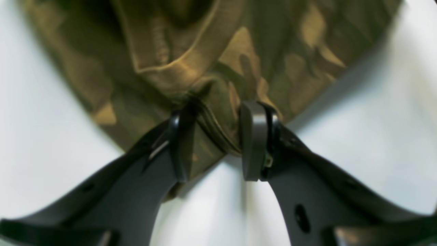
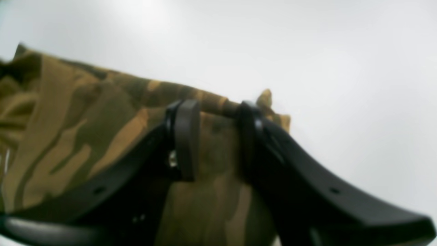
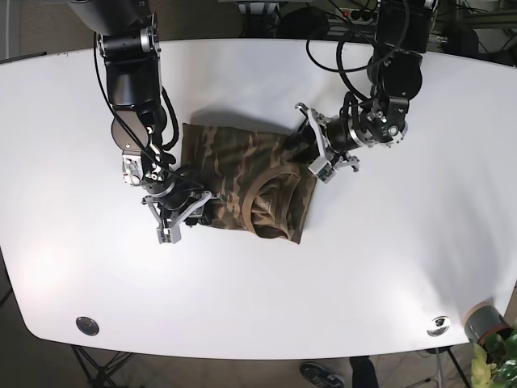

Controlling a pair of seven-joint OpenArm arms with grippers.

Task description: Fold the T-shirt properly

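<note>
Gripping from both ends, the two arms hold a camouflage T-shirt (image 3: 242,182) that lies partly folded near the middle of the white table (image 3: 388,267), a little toward its far edge. Nearest the front edge, the right gripper (image 3: 179,212) sits at the shirt's front left corner as the base view shows it; its wrist view has the jaws narrowed on a rolled hem, with cloth filling the gap between the pads (image 2: 186,136), so it looks closed on the fabric. That low, pinched hold probably anchors the corner so the cloth stays taut while the other end is worked.

Between the two grippers the collar (image 3: 271,190) faces up, its ribbed ring showing on the top layer, and the side toward the left arm is already doubled over, which suggests the fold is partway done rather than finished.

Farther back, the left gripper (image 3: 321,149) meets the shirt's far right corner. In its wrist view the jaws are drawn close on a bunched, gathered edge (image 1: 218,133), and several layers seem caught between them. Holding a bunch rather than a single flat layer may leave a crease, so the next carry likely needs both ends moved together and kept level
</note>
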